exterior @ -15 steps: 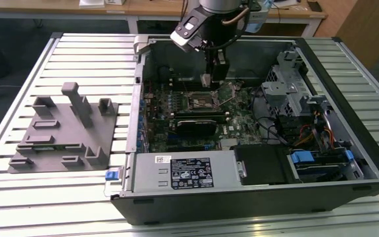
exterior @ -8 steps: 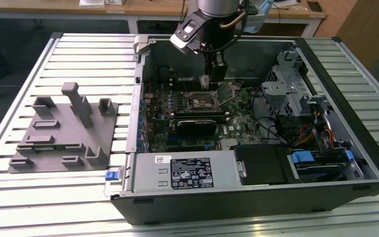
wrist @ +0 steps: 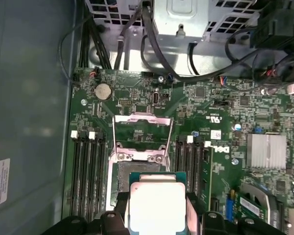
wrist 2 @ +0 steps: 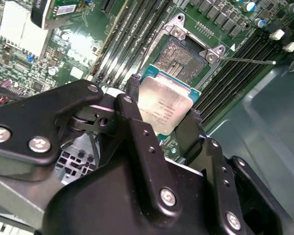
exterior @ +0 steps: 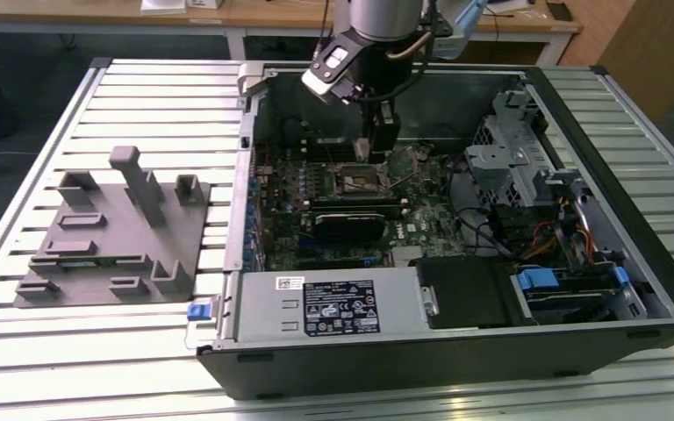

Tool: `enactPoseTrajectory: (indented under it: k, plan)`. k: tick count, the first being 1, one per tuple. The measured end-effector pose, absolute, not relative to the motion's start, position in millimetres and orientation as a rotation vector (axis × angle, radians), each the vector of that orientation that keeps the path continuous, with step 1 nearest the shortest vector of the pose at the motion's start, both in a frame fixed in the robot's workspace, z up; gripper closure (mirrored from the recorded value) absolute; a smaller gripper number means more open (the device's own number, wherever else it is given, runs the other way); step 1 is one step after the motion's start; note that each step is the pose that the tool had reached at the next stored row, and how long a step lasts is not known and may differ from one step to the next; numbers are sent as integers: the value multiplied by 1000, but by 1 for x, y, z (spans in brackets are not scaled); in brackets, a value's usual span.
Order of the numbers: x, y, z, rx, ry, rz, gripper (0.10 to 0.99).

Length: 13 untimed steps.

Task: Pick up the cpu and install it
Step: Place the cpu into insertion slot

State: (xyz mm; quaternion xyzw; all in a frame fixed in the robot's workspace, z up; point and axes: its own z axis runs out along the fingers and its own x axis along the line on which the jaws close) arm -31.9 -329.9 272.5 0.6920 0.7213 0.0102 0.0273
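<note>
Claw point(wrist 2: 164, 105) grips the cpu point(wrist 2: 162, 98) by 2 opposite edges, fingers point(wrist 2: 137, 127) closed onto it, inside the open computer case point(exterior: 431, 364). In the exterior view a grey fixture point(exterior: 115, 237) lies at 9 o'clock from the case. On the motherboard point(wrist: 210, 112), the open socket point(wrist 2: 183, 54) sits just beside the held cpu.

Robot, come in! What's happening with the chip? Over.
End effector shut on cpu. Cpu by open socket, not seated. Its lid raised.

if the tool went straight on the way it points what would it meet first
Probably the open socket, just beyond the cpu that the tool holds; depth is unclear.
</note>
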Motion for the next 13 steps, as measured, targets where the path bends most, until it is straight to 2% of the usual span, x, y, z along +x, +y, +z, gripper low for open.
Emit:
enactPoseTrajectory:
  k: [13]
  plan:
    - [-39, -320, 249, 2162, 2199, 26, 545]
